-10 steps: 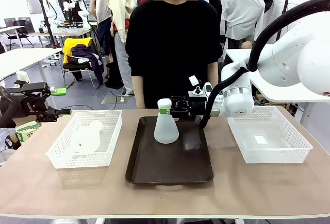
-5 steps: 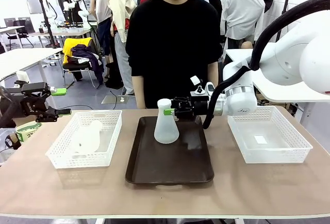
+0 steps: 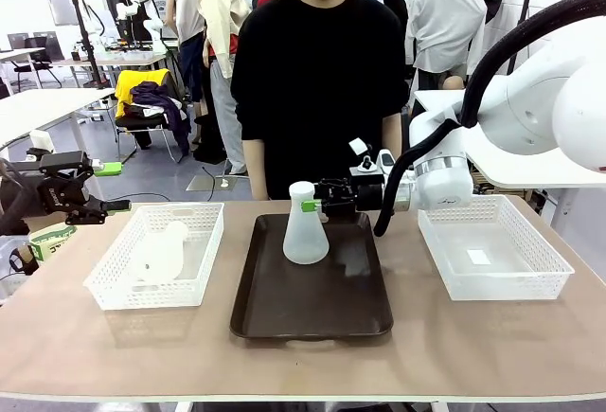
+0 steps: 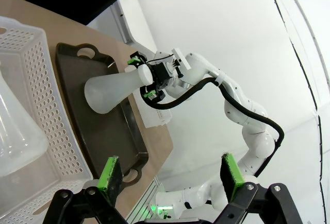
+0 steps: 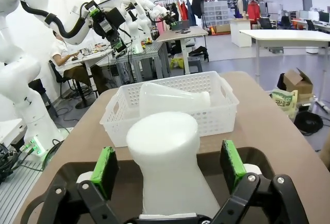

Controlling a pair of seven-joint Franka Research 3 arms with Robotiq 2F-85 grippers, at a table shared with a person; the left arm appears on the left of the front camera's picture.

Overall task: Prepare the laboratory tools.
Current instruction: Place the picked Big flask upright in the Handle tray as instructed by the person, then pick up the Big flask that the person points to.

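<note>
The right hand (image 5: 168,166) stood open astride the upright frosted conical flask's (image 3: 305,234) neck, pads (image 5: 104,170) clear of it, on a smooth brown tray (image 3: 312,310); the left hand (image 4: 170,175) gaped empty.

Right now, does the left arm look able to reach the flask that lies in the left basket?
Probably yes. The left gripper is open, just left of the white basket; it is open-topped, nothing covers the flask, and the right gripper is away at the tray.
</note>
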